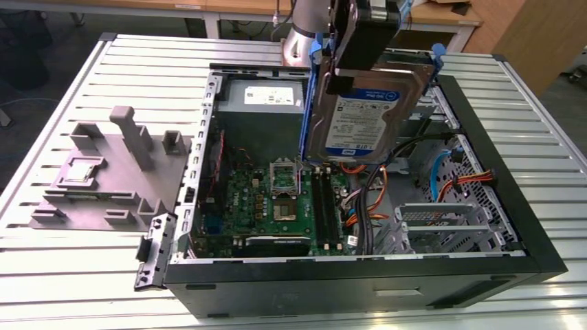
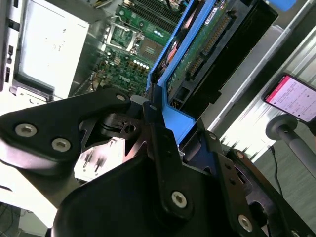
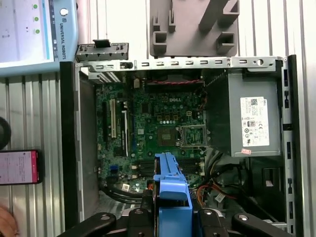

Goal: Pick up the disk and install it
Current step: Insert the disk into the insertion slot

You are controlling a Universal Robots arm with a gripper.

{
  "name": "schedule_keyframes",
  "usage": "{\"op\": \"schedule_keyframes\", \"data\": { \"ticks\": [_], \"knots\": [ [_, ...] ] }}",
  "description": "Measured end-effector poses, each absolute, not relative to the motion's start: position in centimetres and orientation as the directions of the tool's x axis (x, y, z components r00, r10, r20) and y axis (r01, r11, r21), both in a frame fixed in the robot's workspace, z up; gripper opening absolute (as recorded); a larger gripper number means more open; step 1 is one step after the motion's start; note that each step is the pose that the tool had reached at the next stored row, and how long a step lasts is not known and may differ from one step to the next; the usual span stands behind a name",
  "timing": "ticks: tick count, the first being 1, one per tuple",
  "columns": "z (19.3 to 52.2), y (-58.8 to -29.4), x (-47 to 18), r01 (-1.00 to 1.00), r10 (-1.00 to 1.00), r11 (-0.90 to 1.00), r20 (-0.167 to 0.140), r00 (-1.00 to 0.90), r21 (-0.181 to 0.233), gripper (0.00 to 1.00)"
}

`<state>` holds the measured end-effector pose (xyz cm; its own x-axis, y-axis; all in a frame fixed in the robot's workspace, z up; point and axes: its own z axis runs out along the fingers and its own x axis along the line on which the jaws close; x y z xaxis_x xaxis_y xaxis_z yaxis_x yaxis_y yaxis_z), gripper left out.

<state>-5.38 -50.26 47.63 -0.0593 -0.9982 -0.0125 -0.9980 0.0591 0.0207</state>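
The disk [image 1: 359, 117], silver-grey with a white-and-blue label and a bright blue bracket, hangs upright above the open computer case [image 1: 513, 227], label towards the exterior camera. My gripper [image 1: 353, 72] is shut on its upper end, over the case's middle. In the second wrist view the black fingers [image 2: 158, 133] clamp the blue bracket [image 2: 173, 116], with the disk's green circuit board [image 2: 202, 44] beyond. In the first wrist view the blue bracket [image 3: 170, 187] sits between the jaws, above the motherboard [image 3: 153, 128].
Inside the case are a grey power supply [image 3: 252, 118], cables and a metal drive cage [image 1: 440, 220]. A grey plastic fixture [image 1: 101, 179] stands at the exterior view's left. A phone [image 3: 17, 167] and a tablet [image 3: 29, 29] lie beside the case.
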Motion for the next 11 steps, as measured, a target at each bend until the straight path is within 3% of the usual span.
{"op": "schedule_keyframes", "data": {
  "ticks": [11],
  "knots": [
    [47.6,-50.6,-3.8,-0.998,-0.998,0.059,-0.012,-0.059,0.021,0.36]
  ]
}}
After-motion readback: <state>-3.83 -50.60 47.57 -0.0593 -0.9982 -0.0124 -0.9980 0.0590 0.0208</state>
